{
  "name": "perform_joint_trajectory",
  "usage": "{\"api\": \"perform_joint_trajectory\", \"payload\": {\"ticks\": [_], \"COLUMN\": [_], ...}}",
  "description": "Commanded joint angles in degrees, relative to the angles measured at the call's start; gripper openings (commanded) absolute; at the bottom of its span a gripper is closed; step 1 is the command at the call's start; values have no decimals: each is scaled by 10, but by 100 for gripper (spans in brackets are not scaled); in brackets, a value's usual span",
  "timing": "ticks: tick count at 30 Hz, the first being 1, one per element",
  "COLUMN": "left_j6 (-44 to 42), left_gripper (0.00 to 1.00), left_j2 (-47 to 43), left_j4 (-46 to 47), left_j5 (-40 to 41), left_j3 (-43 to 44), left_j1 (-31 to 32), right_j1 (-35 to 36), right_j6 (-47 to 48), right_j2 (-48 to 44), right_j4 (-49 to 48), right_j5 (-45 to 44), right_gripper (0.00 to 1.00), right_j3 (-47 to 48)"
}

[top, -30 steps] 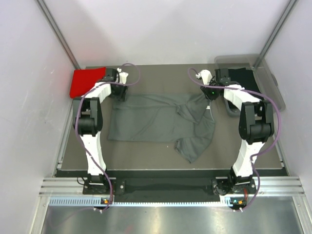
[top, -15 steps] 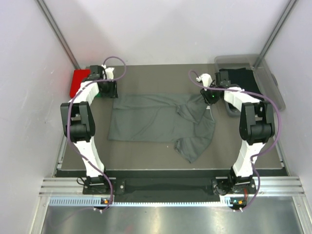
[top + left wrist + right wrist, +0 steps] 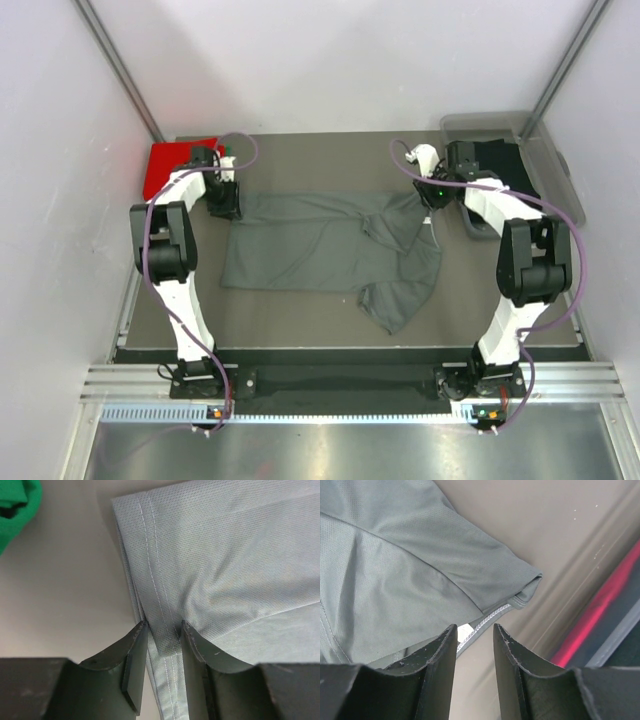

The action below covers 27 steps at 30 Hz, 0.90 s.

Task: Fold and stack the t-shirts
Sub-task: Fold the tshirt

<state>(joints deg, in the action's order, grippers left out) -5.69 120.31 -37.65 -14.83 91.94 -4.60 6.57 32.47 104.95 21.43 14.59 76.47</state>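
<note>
A dark grey t-shirt (image 3: 320, 245) lies spread on the table, with its right side bunched and one sleeve hanging toward the front. My left gripper (image 3: 225, 205) is down at the shirt's far left corner. In the left wrist view the left gripper (image 3: 164, 625) is open and stands astride the stitched hem (image 3: 159, 605). My right gripper (image 3: 432, 195) is at the far right of the shirt, and in its own view the right gripper (image 3: 475, 627) is open over the collar edge (image 3: 490, 616). The red t-shirt (image 3: 170, 165) lies folded at the far left. A green t-shirt (image 3: 15, 500) shows beside the left gripper. The black t-shirt (image 3: 495, 160) sits in the tub.
The clear plastic tub (image 3: 545, 165) stands at the far right corner, close behind the right arm. White walls enclose the table on three sides. A metal rail runs along the near edge by the arm bases.
My left arm swung left toward the red t-shirt, then came back down onto the grey shirt's far left corner, and its jaws narrowed. The right gripper shifted only slightly.
</note>
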Motion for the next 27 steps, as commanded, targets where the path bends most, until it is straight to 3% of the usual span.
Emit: {"api": "perform_joint_trajectory", "payload": {"ticks": [1,7,14,21,27], "left_j6": [-2,-8,-21,-41,-63], "left_gripper": [37,35,0,0,0], "left_j2": [5,30,41,36,35], "left_j4": [-7,-12,-5,11,10], "left_j5": [4,25,79,124,143], "left_j3": [2,13,13,17,34], "left_j1": [-4,-3,-5,-6,-7], "right_j1": [-4,-4,-7,-18,-29], "right_j6": [0,-2,1,-3,4], "right_j2": [-28,-28,-30,-22,25], "right_j4": [-9,-8,-10,-26,-18], "right_j5": [13,14,11,-7,-23], "right_gripper": [36,36,36,36,36], "right_j3": [-7,-8,-15,-4,73]}}
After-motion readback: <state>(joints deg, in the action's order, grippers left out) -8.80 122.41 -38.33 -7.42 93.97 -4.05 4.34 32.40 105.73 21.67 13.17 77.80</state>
